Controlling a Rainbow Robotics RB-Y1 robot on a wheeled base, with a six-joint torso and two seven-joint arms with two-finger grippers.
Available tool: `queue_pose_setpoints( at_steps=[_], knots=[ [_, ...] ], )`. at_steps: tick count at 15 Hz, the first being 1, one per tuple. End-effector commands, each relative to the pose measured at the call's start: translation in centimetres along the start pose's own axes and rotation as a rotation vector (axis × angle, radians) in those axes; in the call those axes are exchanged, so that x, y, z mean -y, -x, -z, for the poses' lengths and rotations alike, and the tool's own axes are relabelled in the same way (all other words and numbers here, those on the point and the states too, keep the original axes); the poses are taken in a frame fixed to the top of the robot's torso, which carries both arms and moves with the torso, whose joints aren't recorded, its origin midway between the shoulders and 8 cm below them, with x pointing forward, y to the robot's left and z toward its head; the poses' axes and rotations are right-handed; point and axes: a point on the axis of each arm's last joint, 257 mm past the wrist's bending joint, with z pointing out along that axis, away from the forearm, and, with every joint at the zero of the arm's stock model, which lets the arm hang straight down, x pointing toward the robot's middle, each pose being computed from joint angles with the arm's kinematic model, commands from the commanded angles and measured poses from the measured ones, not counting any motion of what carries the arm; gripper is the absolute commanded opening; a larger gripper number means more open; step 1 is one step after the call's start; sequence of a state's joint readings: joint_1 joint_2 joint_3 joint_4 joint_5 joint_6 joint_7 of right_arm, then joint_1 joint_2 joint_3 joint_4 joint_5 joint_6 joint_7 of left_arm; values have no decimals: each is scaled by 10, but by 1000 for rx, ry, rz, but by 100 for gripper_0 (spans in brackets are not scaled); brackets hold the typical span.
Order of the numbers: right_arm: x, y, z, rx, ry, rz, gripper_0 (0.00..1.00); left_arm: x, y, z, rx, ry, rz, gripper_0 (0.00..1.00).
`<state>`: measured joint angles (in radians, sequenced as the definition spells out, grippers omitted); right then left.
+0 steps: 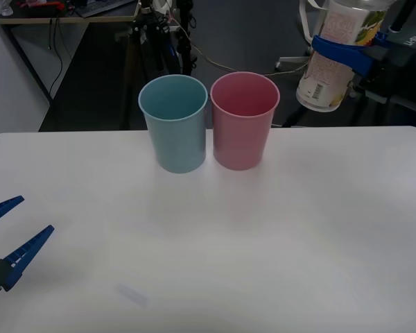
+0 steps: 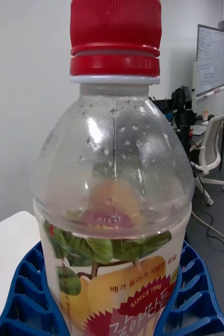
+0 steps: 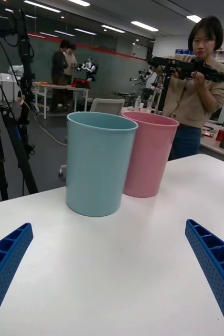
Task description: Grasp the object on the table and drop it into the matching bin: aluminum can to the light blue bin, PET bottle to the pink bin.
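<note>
My right gripper (image 1: 343, 50) is shut on the PET bottle (image 1: 335, 57), a clear bottle with a red cap (image 2: 115, 37) and a pale printed label, held high above the table's far right, to the right of the bins. Its blue fingers (image 2: 28, 294) clasp the bottle (image 2: 112, 210) around the label. The pink bin (image 1: 244, 119) stands upright at the far middle of the white table (image 1: 263, 250), touching the light blue bin (image 1: 174, 123) on its left. My left gripper (image 1: 3, 239) rests open near the front left edge, facing the light blue bin (image 3: 98, 163) and pink bin (image 3: 148, 155).
Beyond the table's far edge are dark floor, tripods and cables. Wide bare tabletop lies in front of the bins.
</note>
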<state>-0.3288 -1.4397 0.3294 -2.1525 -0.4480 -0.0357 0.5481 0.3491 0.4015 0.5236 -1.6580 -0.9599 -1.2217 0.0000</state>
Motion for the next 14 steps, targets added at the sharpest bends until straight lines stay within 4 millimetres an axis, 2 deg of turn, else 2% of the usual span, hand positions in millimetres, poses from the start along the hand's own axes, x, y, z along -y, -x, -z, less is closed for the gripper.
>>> queue_pose_setpoints(
  at_steps=[1, 7, 10, 14],
  knots=[
    [11, -8, -34, -5, -1, 18, 0, 0, 0, 0, 0, 0, 0, 100],
    [43, -20, -98, -5, -34, 35, 0, 0, 0, 0, 0, 0, 0, 100],
    [60, -22, -120, 4, -65, 49, 0, 0, 0, 0, 0, 0, 0, 100],
    [84, -25, -138, 9, -116, 59, 0, 0, 0, 0, 0, 0, 0, 100]
  ],
)
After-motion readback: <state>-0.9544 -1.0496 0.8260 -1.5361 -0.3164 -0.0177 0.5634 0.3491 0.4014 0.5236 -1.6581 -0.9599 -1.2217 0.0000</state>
